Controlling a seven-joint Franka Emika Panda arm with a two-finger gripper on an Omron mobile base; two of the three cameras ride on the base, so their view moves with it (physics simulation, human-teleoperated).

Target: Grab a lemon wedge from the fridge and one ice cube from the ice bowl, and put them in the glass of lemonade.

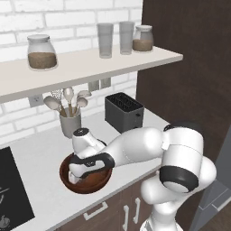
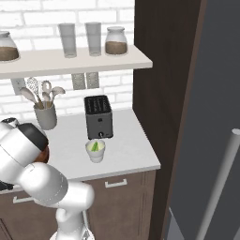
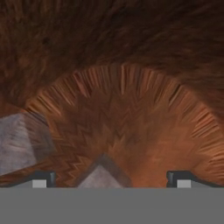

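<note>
The arm is bent low over the pale countertop (image 1: 45, 149), its hand pushed down into the ice bowl (image 1: 97, 180), the wide reddish-brown wooden bowl near the counter's front edge. In the hand view the gripper (image 3: 109, 177) hangs just above the bowl's grained floor with its two dark fingertips (image 3: 43, 177) spread wide, nothing clamped between them; one pale grey ice cube (image 3: 101, 176) lies right between them at the bottom edge, and a second, bigger cube (image 3: 17, 142) rests off to the left against the bowl's wall. Over in the right base view, the glass of lemonade (image 2: 95, 151) stands in the open on the counter, just in front of the black toaster (image 2: 98, 116), and there's the lemon wedge (image 2: 95, 146) already inside it, a yellow-green sliver poking from the liquid. The grey utensil holder (image 1: 70, 122) full of spoons and a whisk stands back against the white brick wall (image 1: 27, 20), beside the toaster. Above runs a pale shelf (image 1: 90, 67) carrying two jars of brown grain (image 1: 42, 52) and two tall clear glasses (image 1: 105, 39). A black cooktop (image 1: 13, 189) cuts into the counter at the left. Dark brown cabinets (image 2: 117, 197) with light bar handles run beneath, a tall dark panel rises on the right, and the fridge (image 2: 211, 140) door with its long bar handle looms at the right edge.
</note>
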